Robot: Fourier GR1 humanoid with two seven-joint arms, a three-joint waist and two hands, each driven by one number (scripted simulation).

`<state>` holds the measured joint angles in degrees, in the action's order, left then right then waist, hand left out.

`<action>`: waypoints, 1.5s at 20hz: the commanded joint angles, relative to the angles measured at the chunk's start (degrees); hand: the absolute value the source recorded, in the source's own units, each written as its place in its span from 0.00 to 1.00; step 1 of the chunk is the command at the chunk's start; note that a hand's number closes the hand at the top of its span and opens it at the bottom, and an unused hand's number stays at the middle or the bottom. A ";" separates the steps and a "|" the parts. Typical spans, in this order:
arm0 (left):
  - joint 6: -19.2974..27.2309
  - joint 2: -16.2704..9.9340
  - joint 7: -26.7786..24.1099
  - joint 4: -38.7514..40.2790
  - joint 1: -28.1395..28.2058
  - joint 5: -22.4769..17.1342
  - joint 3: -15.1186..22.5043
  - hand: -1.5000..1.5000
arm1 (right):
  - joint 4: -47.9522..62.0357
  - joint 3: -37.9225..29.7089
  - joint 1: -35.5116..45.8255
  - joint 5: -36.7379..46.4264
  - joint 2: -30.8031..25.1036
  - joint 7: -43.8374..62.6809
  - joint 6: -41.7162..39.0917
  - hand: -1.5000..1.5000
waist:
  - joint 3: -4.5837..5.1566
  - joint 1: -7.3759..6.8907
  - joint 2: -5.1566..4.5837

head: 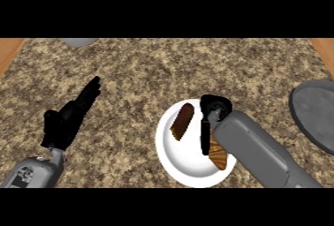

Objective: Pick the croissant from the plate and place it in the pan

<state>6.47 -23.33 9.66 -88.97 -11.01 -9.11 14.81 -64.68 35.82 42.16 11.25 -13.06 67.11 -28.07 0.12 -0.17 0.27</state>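
Note:
A white plate (189,170) lies at the middle of the counter. On it is the brown croissant (182,122); one end shows left of my right hand, and a lighter end peeks out under my forearm. My right hand (215,107) hangs over the plate's right half, its fingers (206,137) straight and pointing down beside the croissant, with no curl round it that I can see. The grey pan (317,115) sits at the right edge, partly cut off. At the left, my left hand (67,119) rests open, fingers up.
A grey rounded object (79,42) pokes in at the top left edge. Wooden strips (9,53) border the speckled counter at both upper corners. Bare counter lies between the plate and the pan.

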 commanded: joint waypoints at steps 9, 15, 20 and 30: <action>-1.46 0.68 -2.29 2.27 2.12 0.85 -1.71 0.50 | -1.77 0.75 -0.93 0.80 0.30 13.47 -5.16 0.00 | -0.04 0.83 0.03; -2.12 0.54 -0.38 -1.94 3.13 0.89 -1.93 0.50 | 1.97 2.20 -4.21 3.57 3.12 10.69 -3.46 0.00 | -0.08 0.00 -0.06; -2.46 0.12 4.10 -3.41 1.80 0.67 -3.10 0.50 | -2.27 3.19 -7.38 3.10 1.36 6.81 -7.85 1.00 | -0.10 0.36 0.05; -4.59 0.19 3.14 -3.98 1.55 0.57 -5.31 0.50 | -0.44 1.14 -6.45 7.17 2.13 3.34 -7.90 1.00 | -0.10 0.04 -0.09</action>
<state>3.22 -22.16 11.18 -91.17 -9.60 -7.35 11.23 -65.32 36.08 37.24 18.00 -12.77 62.44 -32.73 0.67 0.09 1.16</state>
